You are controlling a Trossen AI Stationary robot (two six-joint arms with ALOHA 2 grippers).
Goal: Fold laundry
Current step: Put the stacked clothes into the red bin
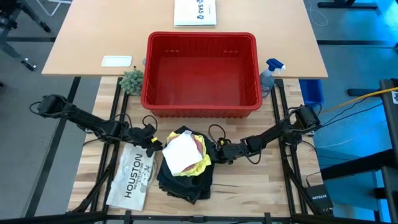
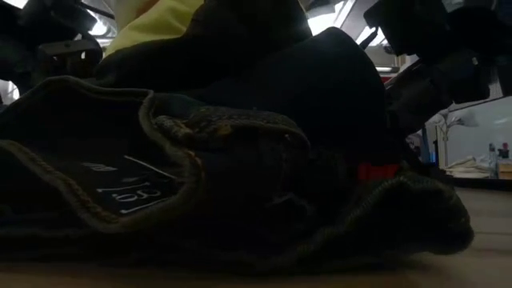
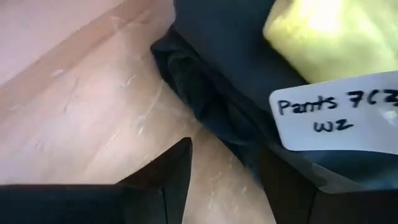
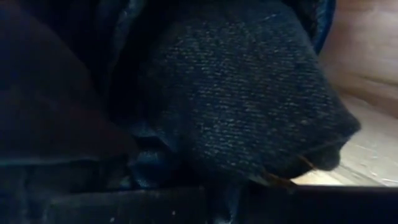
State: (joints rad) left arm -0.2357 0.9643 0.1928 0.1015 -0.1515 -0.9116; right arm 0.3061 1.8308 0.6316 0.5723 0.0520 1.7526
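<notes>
Right now my left gripper (image 1: 157,143) sits at the pile's left edge, fingers parted and empty, while my right gripper (image 1: 214,151) presses shut against coarse dark denim. One heap lies before the ribbed red plastic basket (image 1: 202,106): folded black trousers (image 1: 183,180), one soft yellow T-shirt (image 1: 202,163), one pink cloth (image 1: 198,144), one flat white cloth (image 1: 180,152).

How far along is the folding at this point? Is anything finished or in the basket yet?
The dark trousers look folded; they, the yellow T-shirt, pink cloth and white cloth lie in one heap, and the red basket is empty. In hand: the right hand is shut against the heap's dark fabric; the left hand is open beside it.
</notes>
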